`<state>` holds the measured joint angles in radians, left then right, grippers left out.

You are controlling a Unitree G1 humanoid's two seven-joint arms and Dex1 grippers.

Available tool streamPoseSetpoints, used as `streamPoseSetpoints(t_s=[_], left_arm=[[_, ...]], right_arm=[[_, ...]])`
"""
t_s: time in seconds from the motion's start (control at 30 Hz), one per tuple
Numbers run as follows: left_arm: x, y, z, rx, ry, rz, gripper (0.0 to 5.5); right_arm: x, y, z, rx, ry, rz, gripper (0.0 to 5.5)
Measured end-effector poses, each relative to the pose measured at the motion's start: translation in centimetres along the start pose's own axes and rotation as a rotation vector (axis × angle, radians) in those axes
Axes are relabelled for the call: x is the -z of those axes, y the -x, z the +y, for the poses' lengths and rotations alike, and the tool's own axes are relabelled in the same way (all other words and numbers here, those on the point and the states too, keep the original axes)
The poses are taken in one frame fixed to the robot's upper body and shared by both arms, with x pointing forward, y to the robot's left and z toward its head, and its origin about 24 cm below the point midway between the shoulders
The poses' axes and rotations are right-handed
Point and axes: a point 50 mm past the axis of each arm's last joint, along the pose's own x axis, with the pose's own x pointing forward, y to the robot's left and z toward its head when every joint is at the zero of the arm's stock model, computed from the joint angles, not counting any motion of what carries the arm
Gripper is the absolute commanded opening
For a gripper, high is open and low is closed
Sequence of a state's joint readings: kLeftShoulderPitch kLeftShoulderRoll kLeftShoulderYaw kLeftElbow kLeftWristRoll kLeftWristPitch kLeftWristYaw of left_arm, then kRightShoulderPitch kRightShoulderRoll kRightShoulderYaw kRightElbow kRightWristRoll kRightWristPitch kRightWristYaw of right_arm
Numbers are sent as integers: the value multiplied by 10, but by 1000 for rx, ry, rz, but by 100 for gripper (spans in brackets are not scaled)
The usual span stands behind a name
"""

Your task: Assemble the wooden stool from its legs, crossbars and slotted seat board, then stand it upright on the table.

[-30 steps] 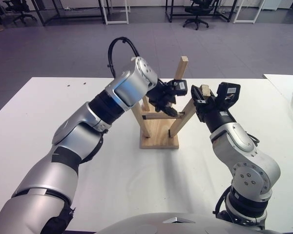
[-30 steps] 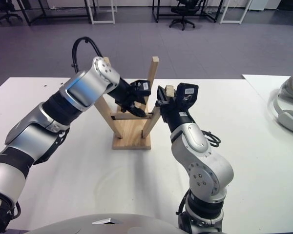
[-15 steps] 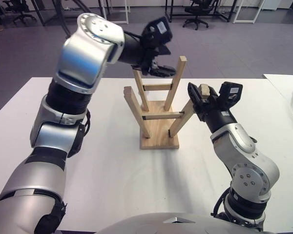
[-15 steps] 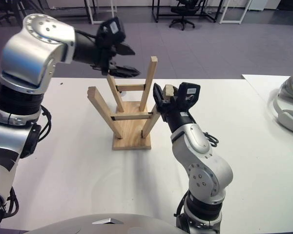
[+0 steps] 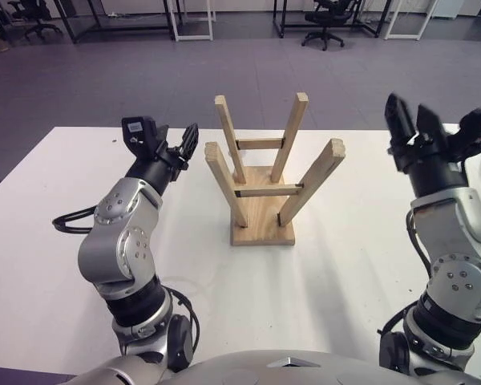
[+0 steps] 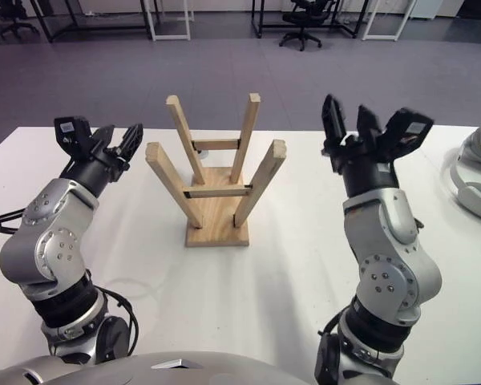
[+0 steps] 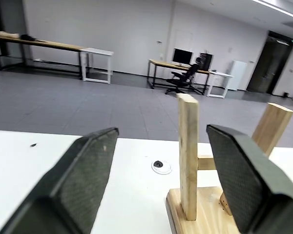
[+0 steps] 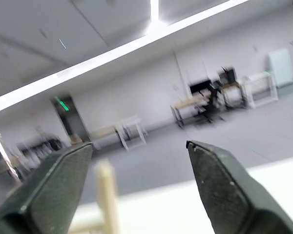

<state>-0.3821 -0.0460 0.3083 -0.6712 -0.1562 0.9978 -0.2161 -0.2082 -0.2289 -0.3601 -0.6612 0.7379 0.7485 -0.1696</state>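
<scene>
"So, what are the grippers doing?"

"My left gripper (image 5: pixel 179 144) is spread wide and holds nothing. In its wrist view the two pads (image 7: pixel 86 171) frame a stool leg (image 7: pixel 188 156) with space on either side. A second ago it was in among the legs at the crossbars, then it swung up above them. Now it has pulled back to the left, raised over the table (image 5: pixel 321 305), well apart from the stool (image 5: pixel 227 188). My right gripper (image 5: pixel 433 128) is wide open too. Before, its fingers were around the top of the near right leg (image 5: pixel 311 180). It has let go and drawn off to the right, raised above the table."

"And the stool itself?"

"It hasn't shifted. It sits upside down in the middle of the table, seat board (image 6: pixel 216 231) flat on the surface. Its four legs splay upward with two crossbars (image 5: pixel 266 191) joining them, and it stands free of both grippers."
</scene>
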Motion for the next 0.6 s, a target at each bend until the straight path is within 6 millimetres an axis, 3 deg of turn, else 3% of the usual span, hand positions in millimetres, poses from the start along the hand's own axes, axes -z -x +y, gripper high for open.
streamPoseSetpoints(t_s=[0.1, 0.23, 0.6], left_arm=[[0, -2, -8, 3, 33, -24, 334], [7, -3, -20, 11, 44, 0, 334], [19, -5, -37, -22, -7, 48, 334]], right_arm=[[17, -1, 6, -36, 27, 85, 359], [20, -6, 20, -97, 47, 107, 359], [30, -4, 28, -120, 241, 193, 359]])
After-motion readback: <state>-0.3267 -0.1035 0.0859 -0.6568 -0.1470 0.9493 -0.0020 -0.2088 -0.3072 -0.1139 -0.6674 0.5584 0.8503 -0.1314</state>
